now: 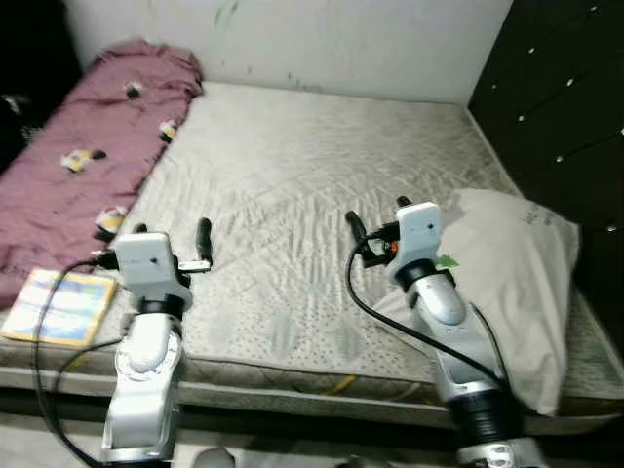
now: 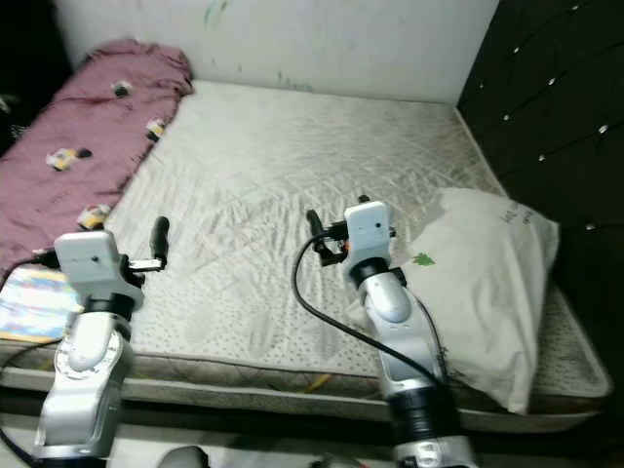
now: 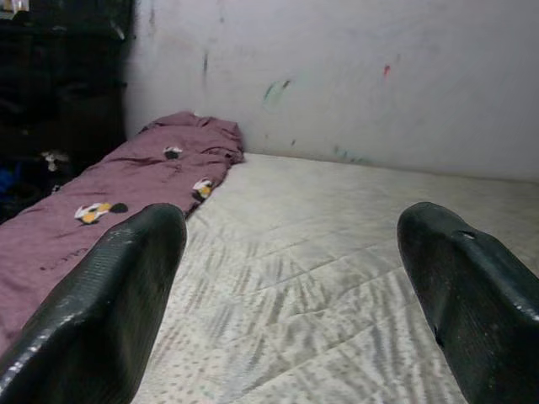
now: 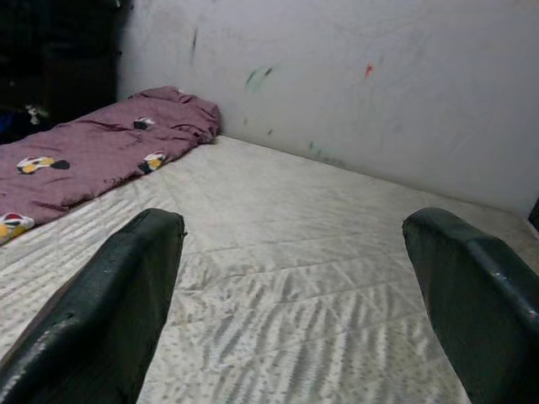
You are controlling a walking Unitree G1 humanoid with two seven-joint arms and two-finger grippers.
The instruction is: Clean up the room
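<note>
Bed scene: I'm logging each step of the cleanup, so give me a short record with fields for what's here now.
surface: bare mattress against a white wall
blanket: maroon blanket, rumpled along the robot's left edge of the mattress
pillow: white pillow on the robot's right side
book: colourful book at the near left corner
left gripper: open, holding nothing, above the mattress
right gripper: open, holding nothing, beside the pillow

A pale wall point(image 1: 322, 44) runs across the top of the frame, marked with faint green and red scribbles. A dark studded panel point(image 1: 561, 107) fills the upper right. A bare quilted mattress point(image 1: 322, 185) spans the centre. The upper left corner is in deep shadow. A strip of grey floor point(image 1: 49, 429) shows along the bottom edge.
</note>
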